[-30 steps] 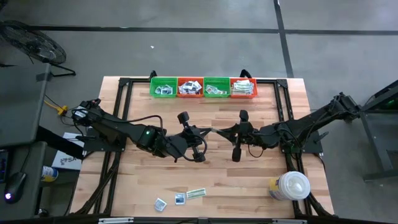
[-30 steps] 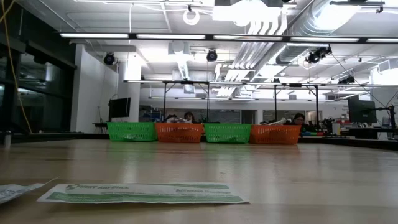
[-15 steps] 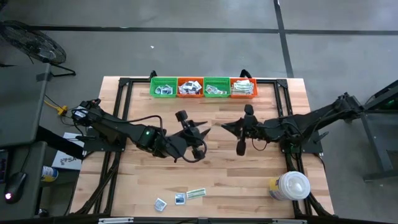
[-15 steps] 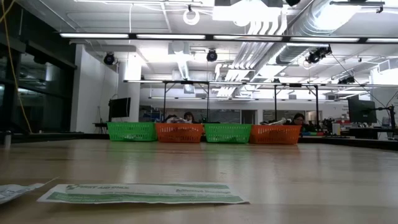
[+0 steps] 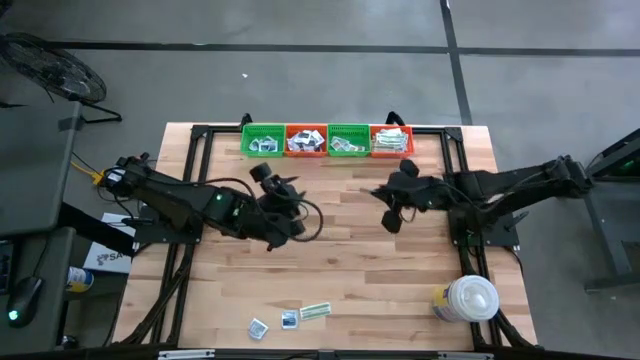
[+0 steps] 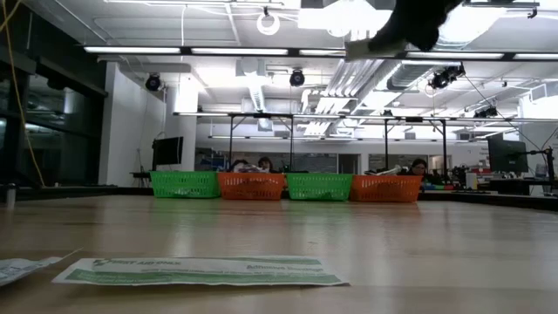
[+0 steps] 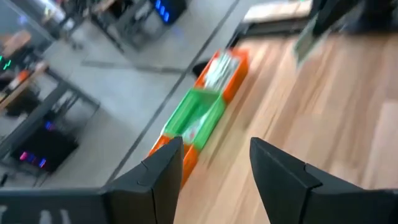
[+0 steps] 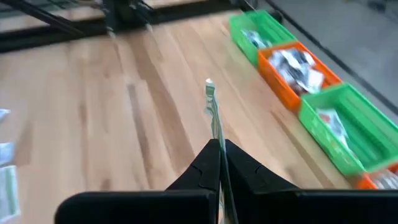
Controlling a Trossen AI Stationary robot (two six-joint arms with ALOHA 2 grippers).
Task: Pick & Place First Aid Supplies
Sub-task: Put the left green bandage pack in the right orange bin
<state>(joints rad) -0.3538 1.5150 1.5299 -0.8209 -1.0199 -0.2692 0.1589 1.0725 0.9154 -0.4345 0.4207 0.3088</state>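
A big white round lidded container (image 5: 471,298) stands at the near right corner of the wooden tabletop (image 5: 400,270). Four baskets, green (image 5: 263,140), orange (image 5: 306,140), green (image 5: 348,140), orange (image 5: 391,141), line its far edge.

Overhead, table-level, two wrist views; baskets (image 5: 327,140) shared

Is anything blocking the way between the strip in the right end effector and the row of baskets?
Nothing visible. The right end effector holds the pale-green strip above bare wood, with open tabletop up to the baskets.
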